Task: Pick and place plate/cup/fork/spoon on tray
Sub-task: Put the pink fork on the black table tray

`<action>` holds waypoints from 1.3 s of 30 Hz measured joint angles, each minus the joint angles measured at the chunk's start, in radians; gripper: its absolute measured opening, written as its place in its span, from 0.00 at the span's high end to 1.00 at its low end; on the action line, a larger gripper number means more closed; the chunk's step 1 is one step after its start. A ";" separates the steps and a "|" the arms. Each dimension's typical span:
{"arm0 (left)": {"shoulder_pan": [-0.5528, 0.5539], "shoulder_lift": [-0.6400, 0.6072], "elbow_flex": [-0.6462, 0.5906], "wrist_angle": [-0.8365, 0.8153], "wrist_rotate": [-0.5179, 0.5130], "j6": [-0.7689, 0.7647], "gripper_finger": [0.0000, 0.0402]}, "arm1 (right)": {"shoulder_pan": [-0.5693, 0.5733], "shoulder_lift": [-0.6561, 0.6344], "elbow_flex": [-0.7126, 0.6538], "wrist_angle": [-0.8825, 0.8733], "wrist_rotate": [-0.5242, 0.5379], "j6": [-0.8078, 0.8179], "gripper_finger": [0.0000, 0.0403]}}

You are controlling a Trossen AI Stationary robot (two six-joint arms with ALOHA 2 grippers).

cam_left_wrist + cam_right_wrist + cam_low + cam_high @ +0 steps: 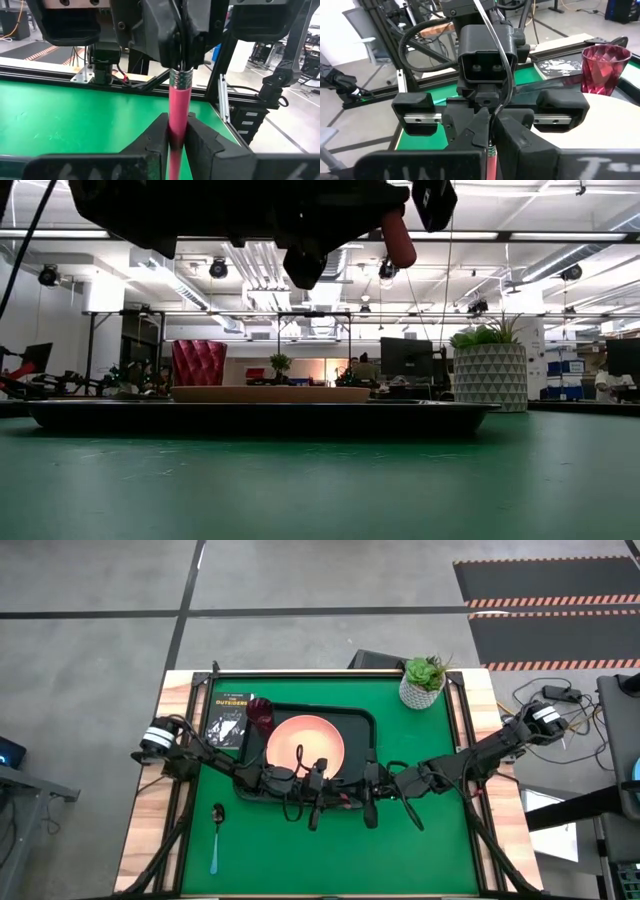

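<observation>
Both grippers meet over the tray's (362,720) near rim, each clenched on the pink-handled fork (179,105): the left gripper (177,137) grasps the handle, the right gripper (491,131) pinches it nearer the metal neck. This looks like a handover. One gripper should let go fully before the other lowers the fork beside the plate (305,743), clear of the cup (261,713). The spoon (216,836) waits on the worktop (420,840).
</observation>
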 joint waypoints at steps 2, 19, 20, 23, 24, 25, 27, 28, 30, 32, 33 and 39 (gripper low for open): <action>0.002 -0.005 -0.007 -0.001 0.001 0.000 0.90 | -0.002 0.000 0.000 -0.003 -0.001 0.001 0.98; 0.007 -0.252 -0.070 -0.368 -0.089 0.034 0.57 | -0.068 -0.047 -0.024 -0.073 -0.008 0.011 0.98; 0.007 -0.281 -0.083 -0.383 -0.119 0.034 0.57 | -0.075 -0.048 -0.028 -0.070 -0.007 0.013 0.98; 0.006 -0.355 -0.132 -0.399 -0.176 0.034 0.57 | -0.098 -0.051 -0.051 -0.085 0.003 0.024 0.98; 0.006 -0.381 -0.151 -0.403 -0.189 0.034 0.57 | -0.105 -0.050 -0.058 -0.083 0.003 0.026 0.98; 0.006 -0.404 -0.168 -0.401 -0.204 0.030 0.57 | -0.112 -0.050 -0.067 -0.082 0.003 0.032 0.98; 0.006 -0.451 -0.202 -0.397 -0.224 0.029 0.57 | -0.127 -0.051 -0.081 -0.083 0.002 0.044 0.98; 0.005 -0.471 -0.221 -0.395 -0.230 0.027 0.57 | -0.134 -0.051 -0.085 -0.087 -0.002 0.052 0.98; 0.005 -0.504 -0.253 -0.370 -0.233 0.022 0.57 | -0.149 -0.051 -0.093 -0.095 -0.024 0.066 0.98; 0.004 -0.538 -0.288 -0.353 -0.237 0.001 0.57 | -0.161 -0.051 -0.097 -0.098 -0.040 0.082 0.98; 0.003 -0.546 -0.299 -0.328 -0.238 -0.001 0.57 | -0.166 -0.052 -0.098 -0.110 -0.047 0.085 0.98; -0.011 -0.582 -0.366 -0.288 -0.248 -0.026 0.57 | -0.169 -0.052 -0.104 -0.150 -0.048 0.094 0.98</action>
